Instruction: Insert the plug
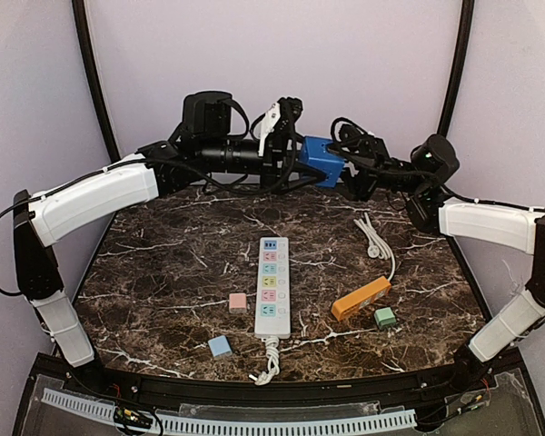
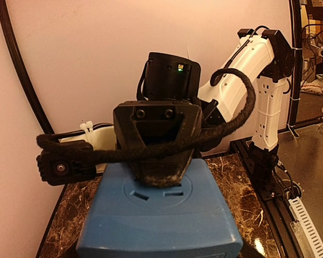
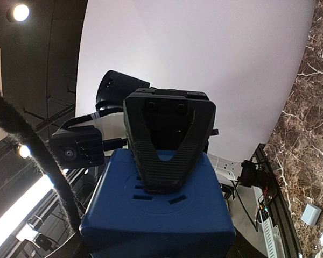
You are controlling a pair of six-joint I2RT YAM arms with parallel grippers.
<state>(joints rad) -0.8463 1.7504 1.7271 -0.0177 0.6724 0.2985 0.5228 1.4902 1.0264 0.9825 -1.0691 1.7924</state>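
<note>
A blue socket cube is held in the air at the back of the table, between both grippers. My left gripper grips it from the left and my right gripper from the right. In the left wrist view the cube fills the foreground, and the right gripper's black finger lies across its socket face. In the right wrist view the cube has the left gripper's finger on its face. Each wrist's own fingertips are hidden by the cube. A white plug with its cable lies on the table at the right.
A white power strip lies lengthwise at the table's middle. An orange adapter and a green block lie to its right. A pink block and a light blue block lie to its left.
</note>
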